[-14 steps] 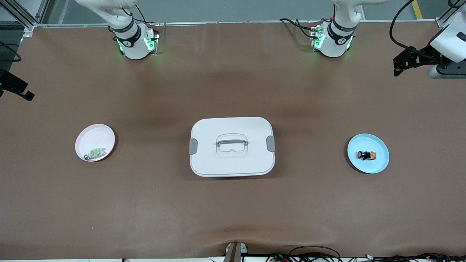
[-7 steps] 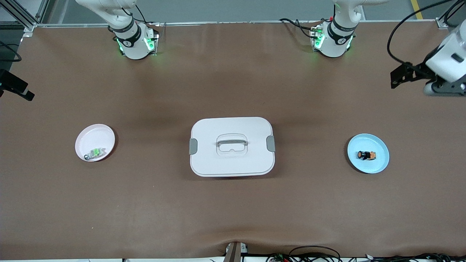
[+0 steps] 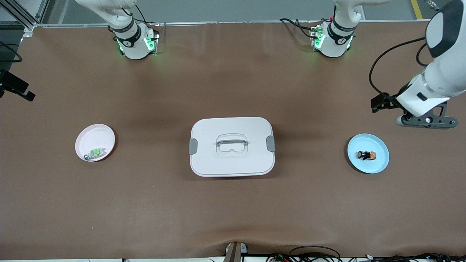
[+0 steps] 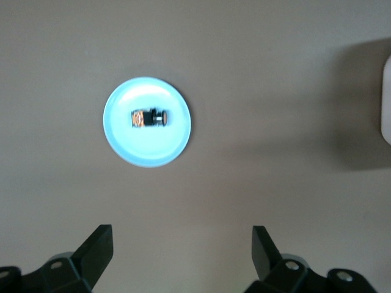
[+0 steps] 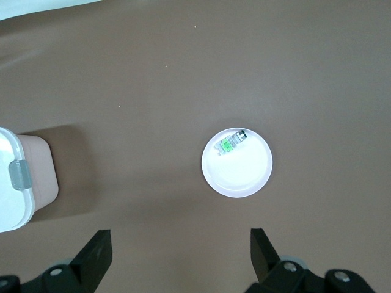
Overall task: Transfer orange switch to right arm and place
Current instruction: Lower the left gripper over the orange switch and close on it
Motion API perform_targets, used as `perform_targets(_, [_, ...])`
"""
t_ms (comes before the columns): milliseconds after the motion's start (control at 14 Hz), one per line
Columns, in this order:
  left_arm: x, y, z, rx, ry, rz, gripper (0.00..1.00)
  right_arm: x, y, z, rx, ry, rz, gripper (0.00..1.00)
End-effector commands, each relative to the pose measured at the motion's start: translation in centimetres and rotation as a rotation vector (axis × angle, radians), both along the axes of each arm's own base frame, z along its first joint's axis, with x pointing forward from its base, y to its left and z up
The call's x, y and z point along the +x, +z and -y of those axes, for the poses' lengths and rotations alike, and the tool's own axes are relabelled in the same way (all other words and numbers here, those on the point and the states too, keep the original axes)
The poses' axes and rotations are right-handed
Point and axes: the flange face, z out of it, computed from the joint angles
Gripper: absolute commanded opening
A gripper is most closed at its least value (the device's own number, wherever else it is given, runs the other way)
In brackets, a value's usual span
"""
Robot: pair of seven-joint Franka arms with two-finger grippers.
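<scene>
Lying on its side on the round pale-blue plate (image 3: 376,164), the tiny black orange switch (image 3: 366,155) is untouched; left gripper (image 4: 182,250) hangs spread above bare table, right gripper (image 5: 181,251) likewise, its arm mostly cut off.

Even overhead light, soft shadows, slight blur

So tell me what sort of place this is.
Likely a robotics lab bench: two arm bases bolted along a brown mat-covered table, an aluminium frame at its corner, loose cables along the near edge.
</scene>
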Motion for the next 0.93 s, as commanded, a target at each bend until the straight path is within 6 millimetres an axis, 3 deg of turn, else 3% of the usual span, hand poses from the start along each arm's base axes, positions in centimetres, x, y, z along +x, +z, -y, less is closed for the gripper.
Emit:
perform_targets(0, [0.7,-3.9,-0.2,0.014,0.003,0.034,1.00,0.1,0.1,0.4,-0.011,0.004,-0.001,1.00])
perform_targets(357, [2.3,-9.5,-3.5,0.023,0.027,-0.002,1.00,0.1,0.2,0.5,-0.012,0.004,-0.001,1.00])
perform_targets(500, [2.2,-11.6,-5.8,0.015,0.030,0.032,1.00,0.0,0.2,0.5,-0.012,0.004,-0.001,1.00])
perform_targets(857, [3.0,-18.2,-7.0,-0.004,0.016,0.038,1.00,0.0,0.2,0.5,-0.012,0.004,-0.001,1.00])
